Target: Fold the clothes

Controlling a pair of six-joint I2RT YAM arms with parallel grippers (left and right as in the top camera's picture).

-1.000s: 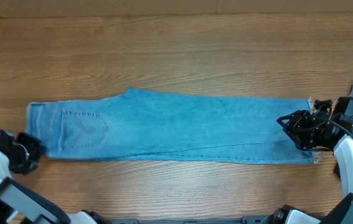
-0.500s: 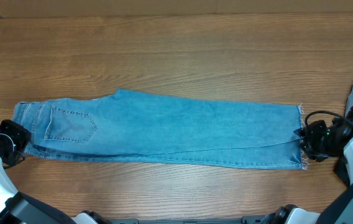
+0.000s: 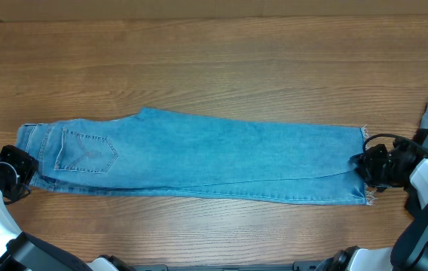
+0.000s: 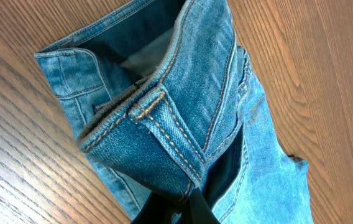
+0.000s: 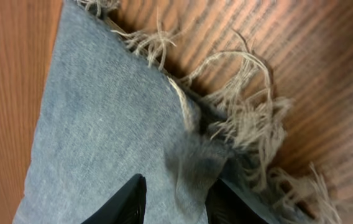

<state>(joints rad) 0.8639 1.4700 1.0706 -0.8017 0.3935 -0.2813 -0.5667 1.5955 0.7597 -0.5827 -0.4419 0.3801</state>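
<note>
Since half a second ago only the right gripper [image 3: 366, 167] has crept onto the frayed hem. Its fingers [image 5: 130, 200] straddle puckered cloth, and I cannot tell if they grip. I see the left gripper [image 3: 25, 172], mostly cut off, pinching the waistband. Lengthwise left to right, the jeans [image 3: 199, 169] lie on the table [image 3: 214, 68], with bare wood beyond.

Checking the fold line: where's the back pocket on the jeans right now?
In the overhead view, the back pocket sits near the left end of the jeans, a little to the right of the left gripper.
</note>
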